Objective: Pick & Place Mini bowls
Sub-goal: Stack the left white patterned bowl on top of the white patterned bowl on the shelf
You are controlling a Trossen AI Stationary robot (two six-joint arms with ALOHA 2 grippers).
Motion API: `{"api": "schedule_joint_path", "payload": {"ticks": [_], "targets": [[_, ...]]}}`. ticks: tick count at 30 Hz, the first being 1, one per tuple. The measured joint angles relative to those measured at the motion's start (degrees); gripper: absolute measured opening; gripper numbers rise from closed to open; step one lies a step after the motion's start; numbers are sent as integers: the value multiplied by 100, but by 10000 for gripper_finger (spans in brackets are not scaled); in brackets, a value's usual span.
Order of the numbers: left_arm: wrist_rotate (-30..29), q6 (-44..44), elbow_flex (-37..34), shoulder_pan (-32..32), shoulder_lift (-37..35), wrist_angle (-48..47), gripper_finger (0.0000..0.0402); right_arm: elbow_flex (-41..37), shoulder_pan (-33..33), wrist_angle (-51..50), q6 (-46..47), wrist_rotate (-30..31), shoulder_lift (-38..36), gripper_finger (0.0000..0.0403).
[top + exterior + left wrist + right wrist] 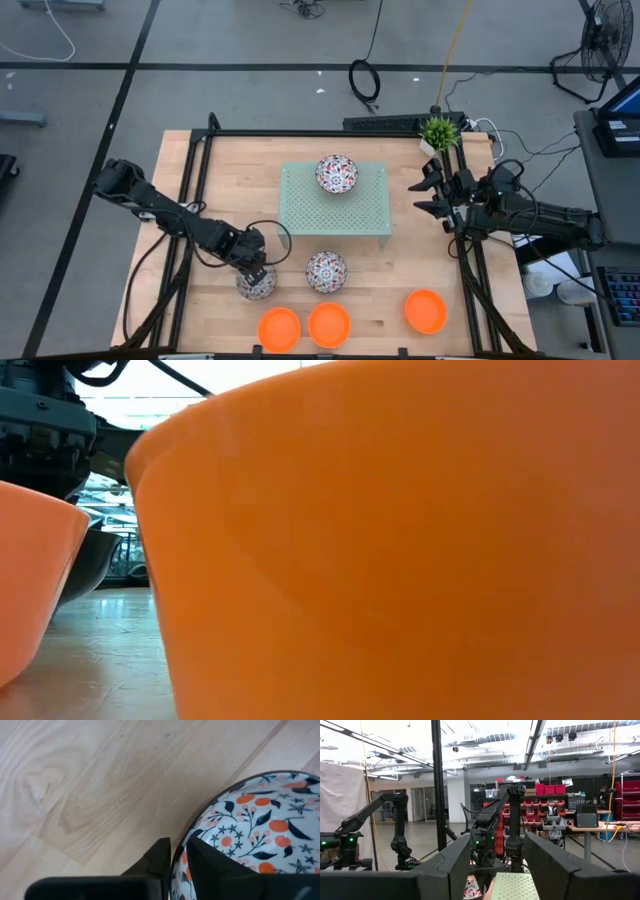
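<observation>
On the worktop [205, 160], listed from left to right:

Item 1. Left gripper [258, 272], low over the front-left area. Its fingers [157, 857] stood nearly closed, pinching the rim of a floral mini bowl [256, 284]: one finger outside the wall, the other inside the patterned hollow, as the left wrist view showed. That bowl sat at the worktop surface; whether it rested fully or was just lifted could not be told.

Item 2. Three orange mini bowls along the front edge: first orange bowl [279, 328], second orange bowl [329, 324] just beside it, third orange bowl [425, 311] set apart to the right. One of them filled the low view.

Item 3. Second floral mini bowl [326, 271], near the held one, free of any finger.

Item 4. Pale green perforated rack [300, 215], mid-worktop, carrying a third floral mini bowl [336, 174] at its back edge.

Item 5. Right gripper [425, 197], waiting at the right edge beside a small green plant [438, 131]; fingers spread apart, holding nothing.

Risk, by judgement: a rim pinch on a smooth, curved wall gives little purchase. The held bowl may pivot or slip on lifting, and a swing toward the rack could clip the neighbouring floral bowl.
</observation>
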Motion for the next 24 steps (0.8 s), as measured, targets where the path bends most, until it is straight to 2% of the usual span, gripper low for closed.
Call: {"api": "schedule_joint_path", "payload": {"ticks": [6,10,15,20,24], "targets": [[5,62,4,0,-2,2,43,0,1,-34,37,-15,0,171],[165,77,27,-5,-39,22,14,-2,0,-44,26,-13,0,171],[34,274,103,-141,-244,-139,11,-2,0,-38,20,2,0,171],[-658,386,463,-406,-708,-325,10,-2,2,-24,37,1,0,171],[-1809,1005,836,-718,-1070,-353,10,-2,2,-75,39,-18,0,171]]}}
